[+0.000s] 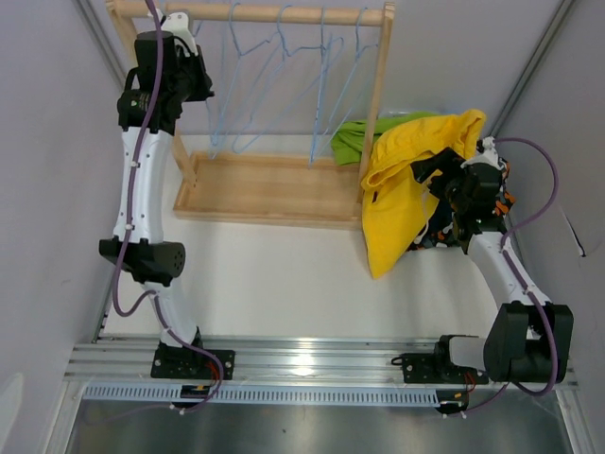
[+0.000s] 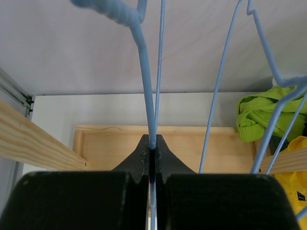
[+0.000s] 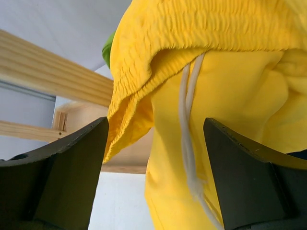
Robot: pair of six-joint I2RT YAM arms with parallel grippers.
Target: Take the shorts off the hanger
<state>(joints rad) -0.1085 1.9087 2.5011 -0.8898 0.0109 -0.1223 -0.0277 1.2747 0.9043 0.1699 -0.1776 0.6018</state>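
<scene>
Left claw (image 2: 152, 143): raised beside the rail of the wooden rack (image 1: 284, 13), jaws pressed together on the wire of a light blue hanger (image 2: 145, 81), which rises straight up from the fingertips; other bare blue hangers (image 2: 218, 96) hang to its right; the rack's wooden base tray (image 2: 201, 148) lies below and beyond it; lime green shorts (image 2: 259, 115) sit bunched at its far right, past the hangers. Right claw (image 3: 156, 125): jaws spread wide apart, clamped on nothing; yellow shorts (image 3: 230, 81) hang directly ahead of it, filling the gap between the two black fingers (image 3: 72, 167), gathered elastic waistband uppermost, white drawstring (image 3: 186, 115) dangling down the middle; whether cloth touches either finger cannot be told. From overhead: the yellow shorts are heaped against this claw's front and the rack's right post, their lower end reaching the table (image 1: 284, 274); the lime green shorts lie just behind them, to the claw's upper left.
</scene>
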